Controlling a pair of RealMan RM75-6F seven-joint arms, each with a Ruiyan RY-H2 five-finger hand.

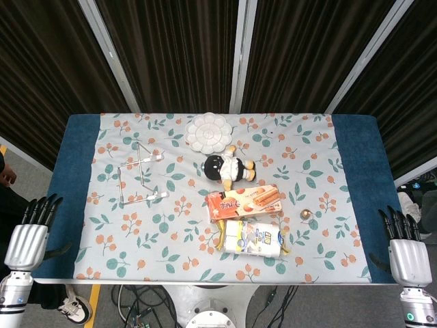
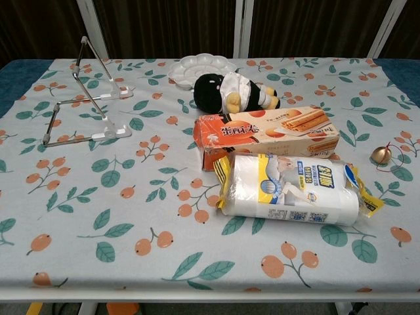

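Hands (image 1: 27,236) (image 1: 406,249) outside chest view, wrists cropped.

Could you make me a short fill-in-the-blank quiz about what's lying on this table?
1. The plush toy lies between the white flower-shaped palette and the orange ____ box.
2. The plastic-wrapped white roll lies on the side of that box ____ to the robot.
3. The small gold bell sits on the robot's ____ side of the roll.
4. Both hands, left and right, hold ____.

Missing words: wafer; nearest; right; nothing
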